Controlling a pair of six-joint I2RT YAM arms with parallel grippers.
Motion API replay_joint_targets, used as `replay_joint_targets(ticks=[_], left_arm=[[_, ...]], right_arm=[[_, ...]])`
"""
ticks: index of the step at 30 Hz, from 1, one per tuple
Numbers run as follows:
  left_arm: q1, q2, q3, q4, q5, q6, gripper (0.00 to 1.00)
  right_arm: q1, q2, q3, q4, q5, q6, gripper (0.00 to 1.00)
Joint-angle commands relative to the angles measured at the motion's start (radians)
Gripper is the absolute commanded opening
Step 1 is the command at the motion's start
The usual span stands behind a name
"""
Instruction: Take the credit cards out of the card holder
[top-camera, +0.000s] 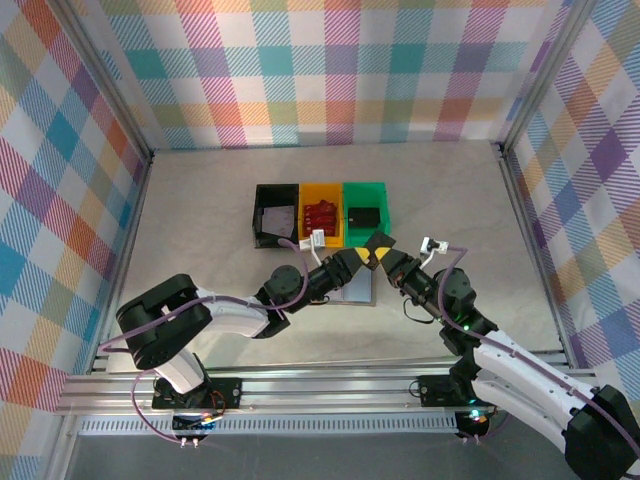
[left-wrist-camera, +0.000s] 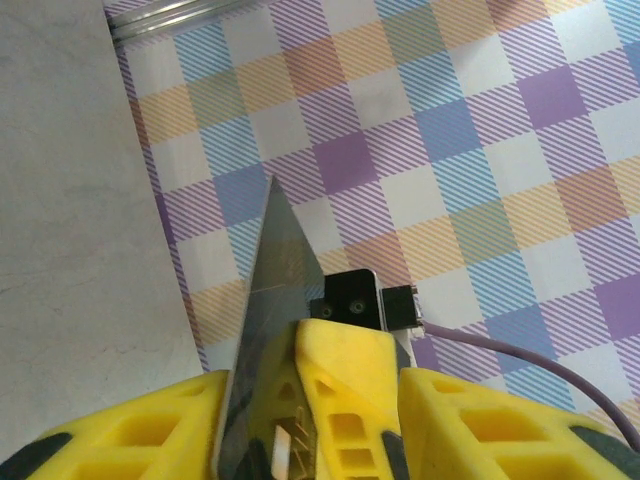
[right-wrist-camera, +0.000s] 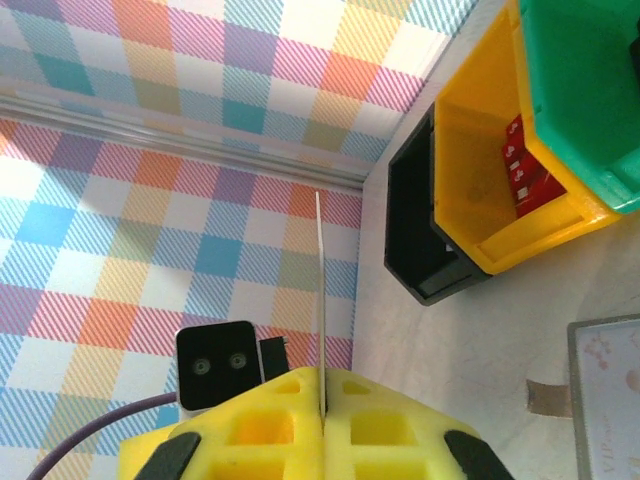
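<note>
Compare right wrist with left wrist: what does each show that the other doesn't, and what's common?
Right wrist, not left: black bin, yellow bin holding a red card, green bin, and a corner of the card holder on the table. The right end effector pinches the grey card, seen edge-on.
Left wrist, not right: that card's flat face, and the left end effector, fingers apart, with the right's yellow tip between them.
Both: the grey card, the plaid wall, some table.
</note>
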Motion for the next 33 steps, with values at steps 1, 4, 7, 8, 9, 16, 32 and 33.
replay_joint_targets(ticks=[1, 4, 7, 8, 9, 16, 32, 33], left_arm=[[-0.019, 0.014, 0.033, 0.076, -0.013, -0.016, 0.46], [-0.025, 0.014, 0.039, 0.076, -0.015, -0.021, 0.46], [-0.028, 0.016, 0.043, 0.077, -0.018, -0.031, 0.46], [-0.029, 0.015, 0.046, 0.079, -0.018, -0.031, 0.46], [-0.030, 0.017, 0.048, 0.078, -0.018, -0.032, 0.45], [-0.042, 0.026, 0.056, 0.080, -0.024, -0.040, 0.41], [-0.047, 0.025, 0.054, 0.080, -0.035, -0.037, 0.19], [-0.047, 0.026, 0.053, 0.080, -0.035, -0.037, 0.18]], right_arm=[[0.011, 0.004, -0.021, 0.076, 0.029, 0.005, 0.00], [0.017, 0.014, -0.030, 0.119, 0.048, 0.013, 0.00], [0.026, 0.020, -0.032, 0.131, 0.069, 0.012, 0.00], [0.029, 0.020, -0.034, 0.131, 0.082, 0.015, 0.00], [0.030, 0.018, -0.035, 0.133, 0.093, 0.020, 0.00], [0.036, 0.032, -0.022, 0.124, 0.129, 0.044, 0.00], [0.052, 0.026, -0.005, 0.038, 0.169, 0.080, 0.00], [0.052, 0.024, -0.005, 0.033, 0.169, 0.080, 0.00]])
